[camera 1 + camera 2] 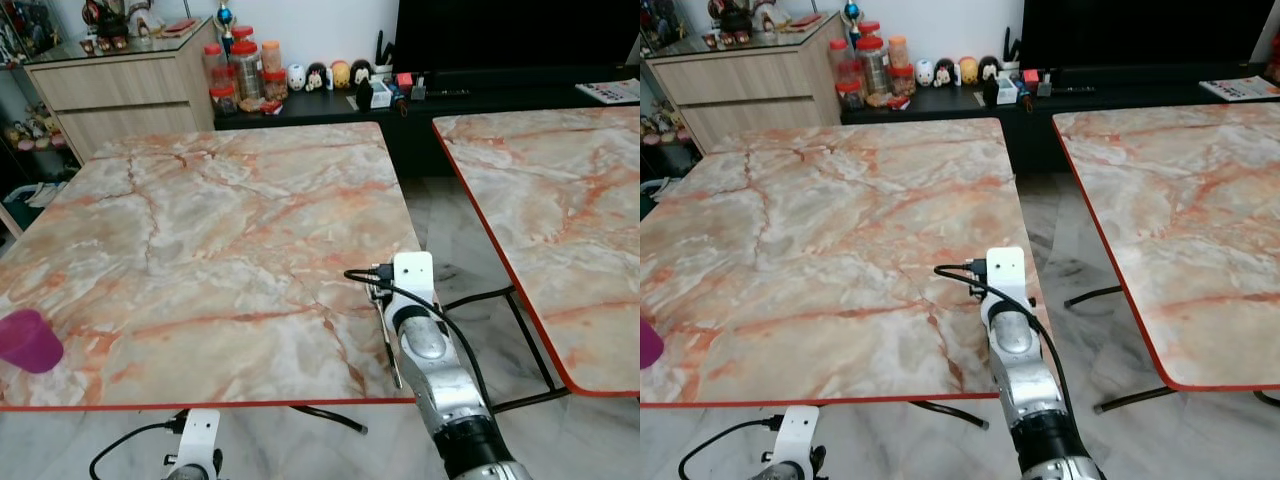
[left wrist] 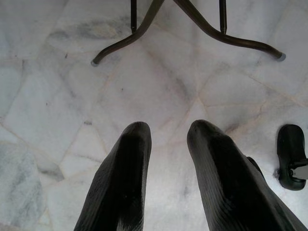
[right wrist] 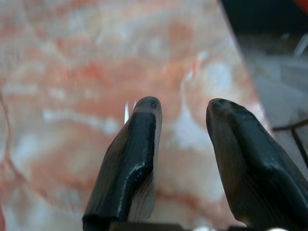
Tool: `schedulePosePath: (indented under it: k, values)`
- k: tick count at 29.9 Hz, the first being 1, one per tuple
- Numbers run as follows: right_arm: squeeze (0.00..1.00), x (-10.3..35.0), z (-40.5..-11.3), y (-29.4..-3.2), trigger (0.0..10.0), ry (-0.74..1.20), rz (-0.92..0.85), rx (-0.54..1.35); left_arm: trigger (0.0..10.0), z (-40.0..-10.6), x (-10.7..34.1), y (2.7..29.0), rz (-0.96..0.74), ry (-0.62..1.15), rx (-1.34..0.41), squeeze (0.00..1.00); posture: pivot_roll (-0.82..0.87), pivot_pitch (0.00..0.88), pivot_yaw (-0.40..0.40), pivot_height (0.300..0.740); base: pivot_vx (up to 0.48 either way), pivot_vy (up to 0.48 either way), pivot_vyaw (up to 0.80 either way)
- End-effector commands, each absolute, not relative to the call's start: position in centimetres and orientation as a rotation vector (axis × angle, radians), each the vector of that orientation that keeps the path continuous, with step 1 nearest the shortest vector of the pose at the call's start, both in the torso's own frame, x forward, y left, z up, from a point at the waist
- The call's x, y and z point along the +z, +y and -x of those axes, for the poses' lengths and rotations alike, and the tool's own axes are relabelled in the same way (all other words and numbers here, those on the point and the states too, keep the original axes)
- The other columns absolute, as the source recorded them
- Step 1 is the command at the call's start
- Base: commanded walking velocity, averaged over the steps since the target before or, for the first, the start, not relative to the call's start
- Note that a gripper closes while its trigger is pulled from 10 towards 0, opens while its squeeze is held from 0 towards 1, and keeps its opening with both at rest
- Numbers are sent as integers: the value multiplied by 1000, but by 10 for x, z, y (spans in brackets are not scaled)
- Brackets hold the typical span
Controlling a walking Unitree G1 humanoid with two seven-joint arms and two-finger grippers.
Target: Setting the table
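Note:
A marble-patterned table (image 1: 220, 230) with a red edge lies before me. A purple cup (image 1: 28, 340) stands at its near left edge. My right arm (image 1: 430, 350) reaches over the near right corner. My right gripper (image 3: 183, 108) hovers open just above the tabletop with nothing between its fingers. A thin silver utensil (image 1: 390, 345) lies on the table beside that arm, and its tip (image 3: 126, 113) peeks out by one finger. My left gripper (image 2: 166, 130) hangs open below the table's front edge, over the floor.
A second marble table (image 1: 560, 200) stands to the right, across a narrow gap of tiled floor. Behind are a wooden cabinet (image 1: 120, 90), a dark low shelf with jars (image 1: 245, 70) and figurines, and a TV. Table legs (image 2: 144, 29) cross the floor under the left arm.

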State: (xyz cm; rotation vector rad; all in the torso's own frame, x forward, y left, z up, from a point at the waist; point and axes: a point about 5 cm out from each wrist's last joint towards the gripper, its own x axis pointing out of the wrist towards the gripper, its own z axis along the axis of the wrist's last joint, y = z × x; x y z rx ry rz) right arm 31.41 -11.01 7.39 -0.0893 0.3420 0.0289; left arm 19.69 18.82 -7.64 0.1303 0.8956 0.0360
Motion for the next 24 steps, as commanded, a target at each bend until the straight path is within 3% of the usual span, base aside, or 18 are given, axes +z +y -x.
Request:
schedulePosePath:
  k: [1,24]
  values:
    - [0,80,-310,-101,10000,348,103,98,10000,-195,-77,194,-141,907,39,0,-161,0,70,740,0,0,0]
    - [0,96,-282,-97,10000,434,123,171,10000,-190,-79,196,-150,915,34,0,-170,0,71,740,0,0,0]
